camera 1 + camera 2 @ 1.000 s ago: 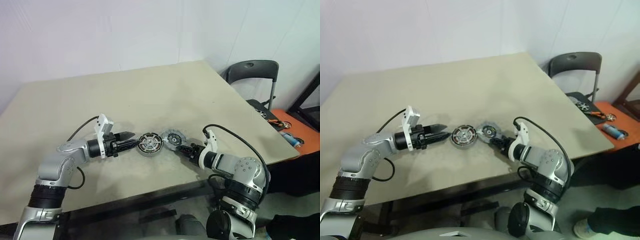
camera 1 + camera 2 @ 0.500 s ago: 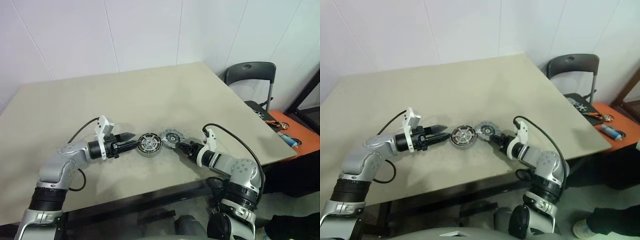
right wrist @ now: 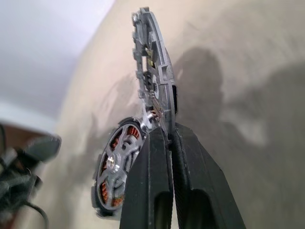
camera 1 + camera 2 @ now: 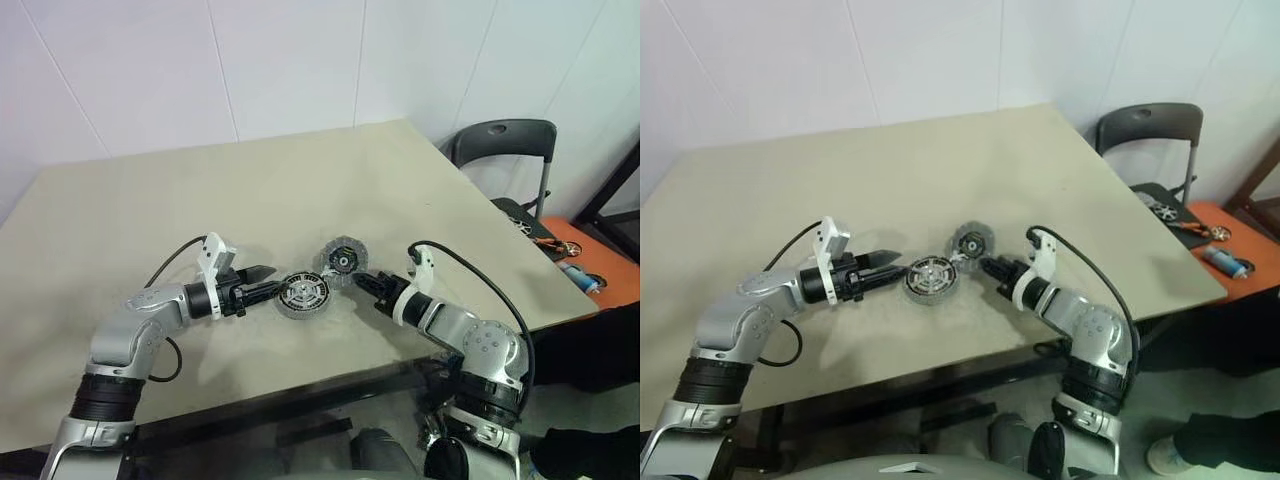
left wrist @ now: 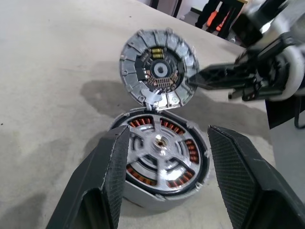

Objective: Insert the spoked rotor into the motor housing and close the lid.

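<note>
No brand, label or writing can be read on any part. The motor housing (image 5: 159,160) sits on the beige surface (image 4: 150,215) near its front edge, and the spoked rotor (image 5: 158,144) already lies inside it — silver spokes and hub over the ring of copper-brown windings. In the head views these details are too small to make out; the left wrist view shows them plainly.

The left hand (image 5: 164,183) has its two black fingers (image 5: 112,176) spread wide, one on each side of the housing; whether the pads actually touch its wall cannot be told.

The right hand (image 3: 167,136) is pinched tight on the edge of the lid (image 5: 158,72), holding it up on edge, tilted, just above and beside the far rim of the housing. The lid's lower edge looks close to the housing's rim, though contact is hard to judge. Its face toward the left wrist camera shows a dark centre with small gold and copper parts; the other face is hidden. In the right wrist view the lid is seen nearly edge-on, and the housing is partly cut off by the fingers.

A grey chair (image 4: 500,150) stands past the surface's right corner, with small items on an orange surface (image 4: 1240,255) in front of it — too small to identify.
</note>
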